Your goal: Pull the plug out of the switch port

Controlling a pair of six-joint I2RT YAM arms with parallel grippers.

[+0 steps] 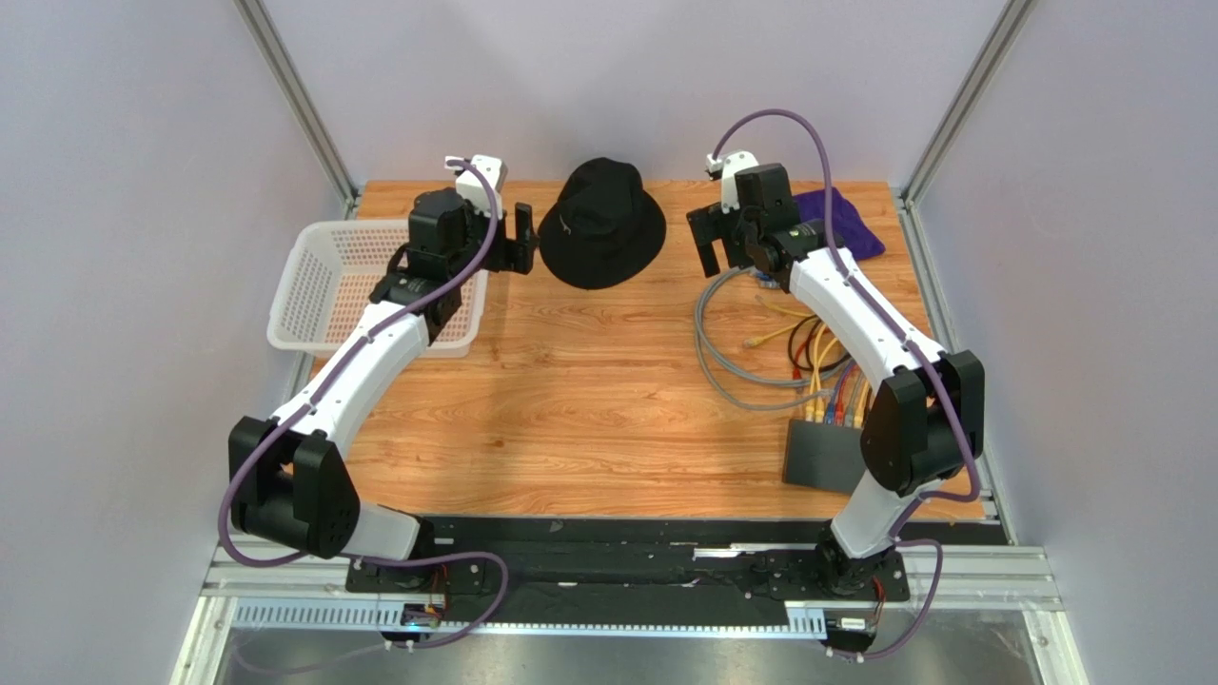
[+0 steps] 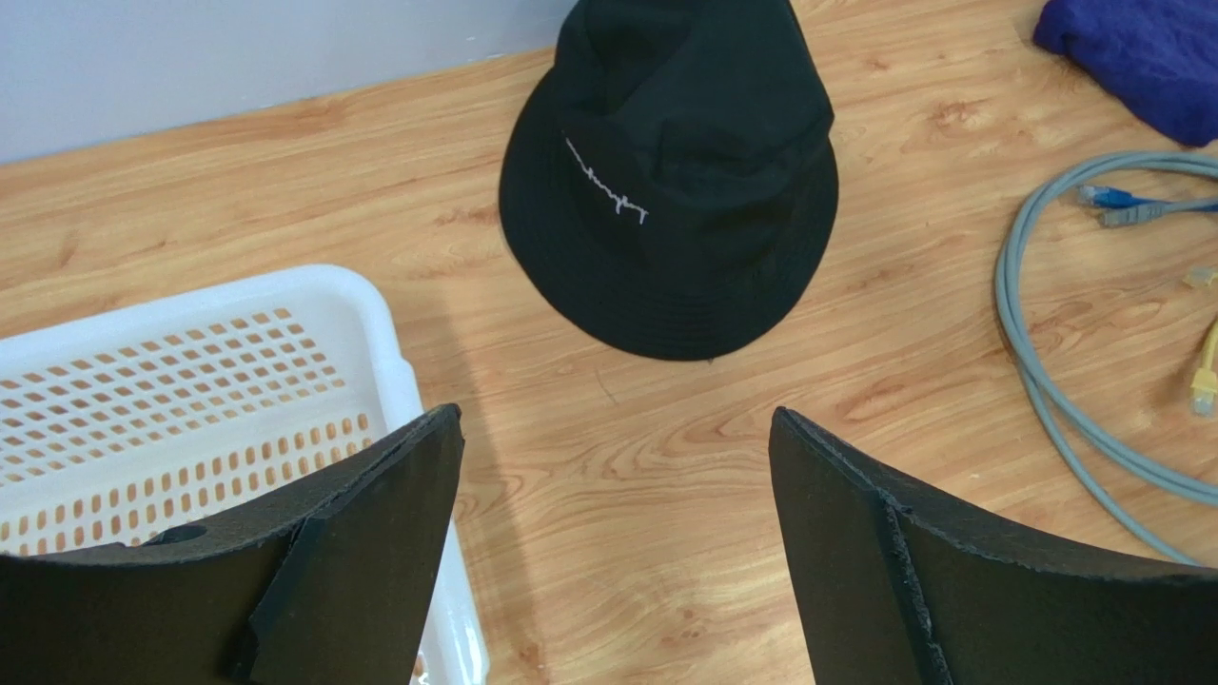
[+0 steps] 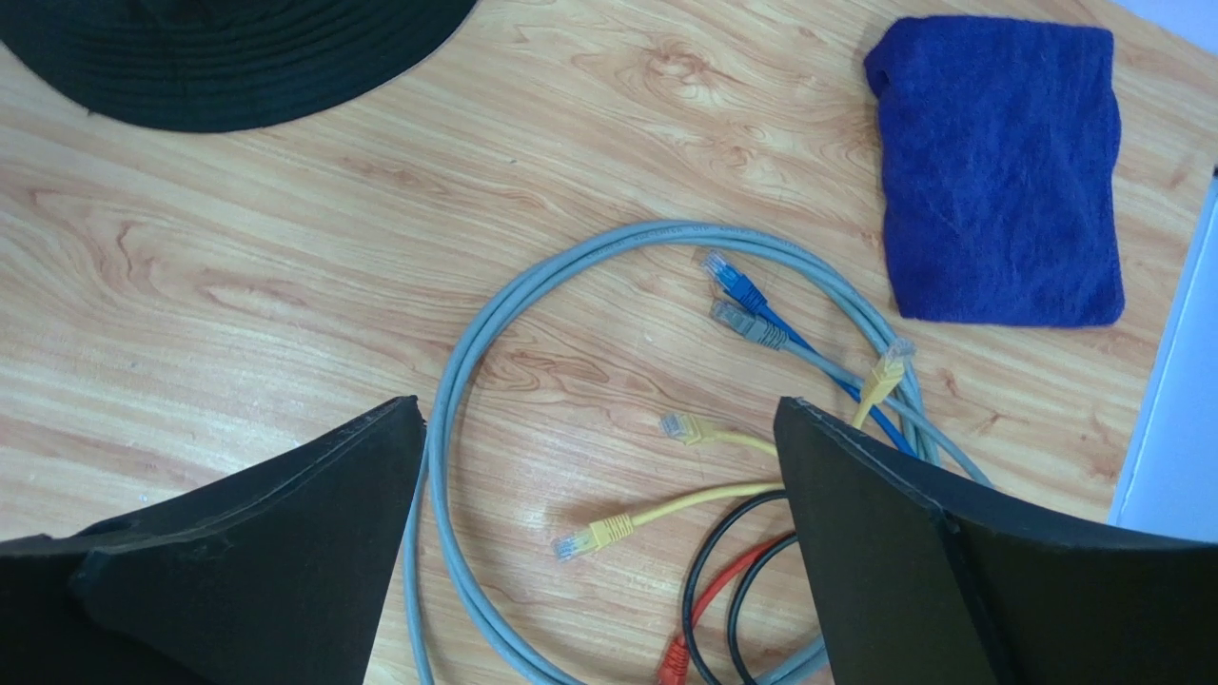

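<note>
Plainly, cabled switch (image 1: 818, 457), left tool (image 2: 616, 428) spread, right tool (image 3: 601, 417) spread.

Left arm (image 1: 365, 350) and right arm (image 1: 858, 303) are white tubes with chunky black joints. The left claw (image 2: 618, 417) has fat matte-black wedge fingers (image 2: 358, 571), edges kinda rough; right claw (image 3: 601, 403) looks the same. Behind each claw: small white block (image 1: 483, 171), purple cable (image 1: 781, 113) trailing back.

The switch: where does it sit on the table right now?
In the top view the switch lies near the table's front right edge, just left of the right arm's elbow, coloured cables running from its far edge.
</note>
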